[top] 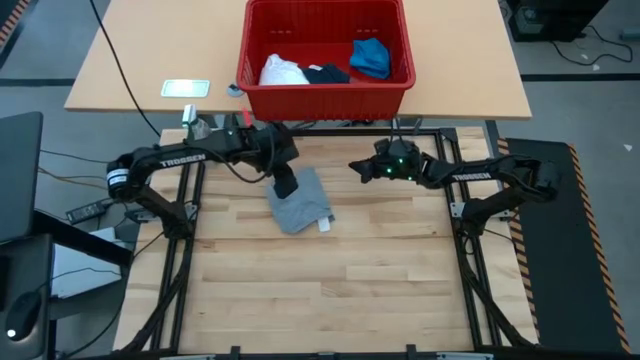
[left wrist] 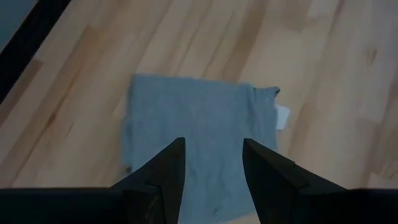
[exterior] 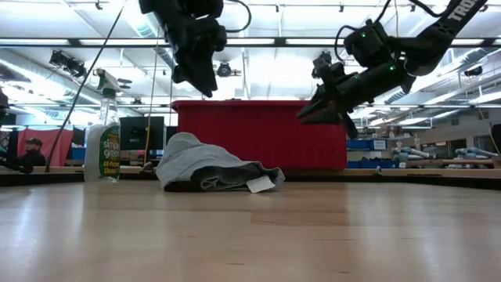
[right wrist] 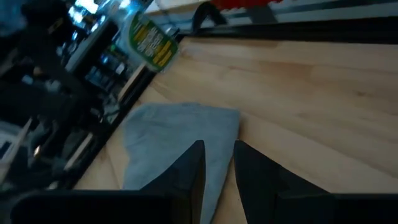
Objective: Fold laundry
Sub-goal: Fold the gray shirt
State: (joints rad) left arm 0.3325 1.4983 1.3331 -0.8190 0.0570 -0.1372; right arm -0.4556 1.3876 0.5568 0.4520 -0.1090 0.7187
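Note:
The grey T-shirt (top: 298, 205) lies folded into a small bundle on the wooden table, with a white tag (left wrist: 283, 116) sticking out at one edge. My left gripper (top: 285, 185) hangs open above it, well clear of the cloth in the low view (exterior: 196, 74), pointing down at the shirt (left wrist: 199, 118). My right gripper (top: 358, 167) hovers to the shirt's right, raised (exterior: 309, 116), its fingers a narrow gap apart (right wrist: 217, 155). The white cloth (top: 282, 70), the navy garment (top: 327, 73) and the bright blue garment (top: 370, 57) lie in the red basket.
The red basket (top: 325, 20) stands on the lighter table beyond the far edge. A spray bottle (exterior: 102, 141) stands at the far left corner, and a small card (top: 186, 88) lies left of the basket. Bare wood spreads over the near half of the table (top: 330, 290).

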